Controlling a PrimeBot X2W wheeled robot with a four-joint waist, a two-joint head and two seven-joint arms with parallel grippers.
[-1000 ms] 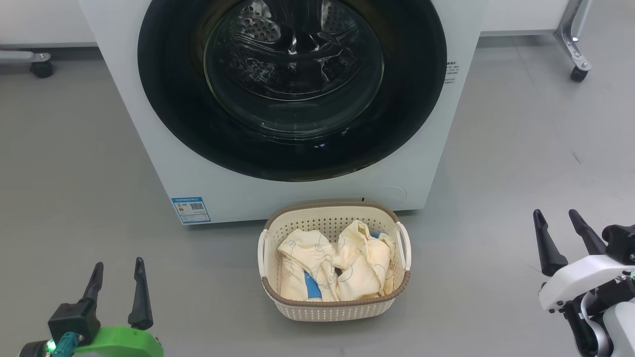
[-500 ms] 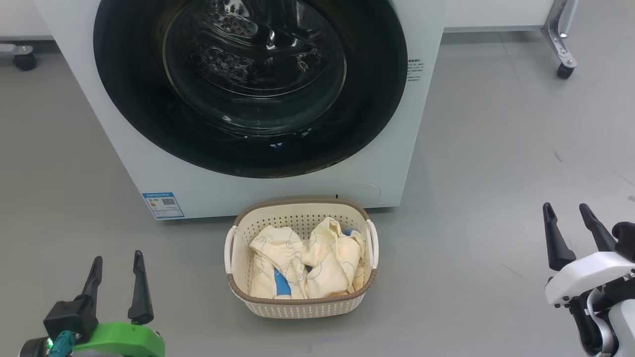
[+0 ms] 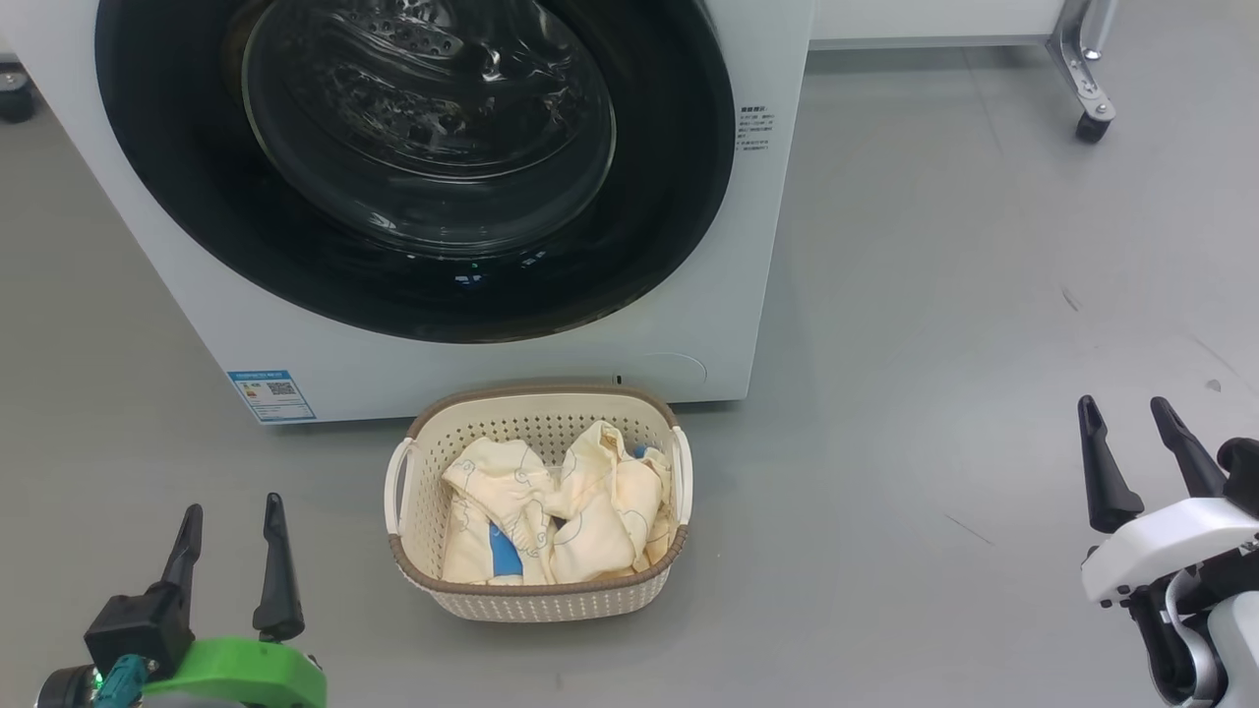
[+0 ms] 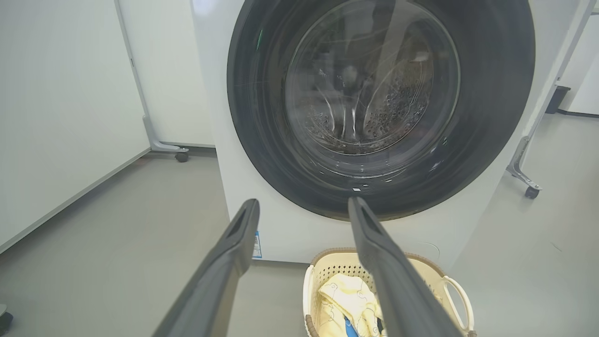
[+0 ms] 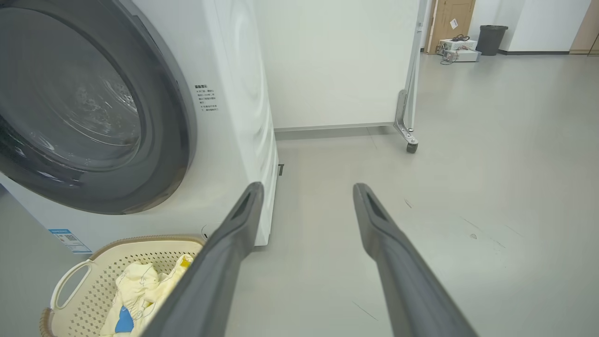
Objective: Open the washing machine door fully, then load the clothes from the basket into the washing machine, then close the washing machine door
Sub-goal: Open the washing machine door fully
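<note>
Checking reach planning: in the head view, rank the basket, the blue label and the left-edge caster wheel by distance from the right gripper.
1. basket, floor centre, left of the right gripper.
2. blue label, on the washing machine, lower left corner.
3. caster wheel, far top-left edge.

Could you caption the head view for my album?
Open left gripper and right gripper flank the basket of clothes before the shut washing machine door.
</note>
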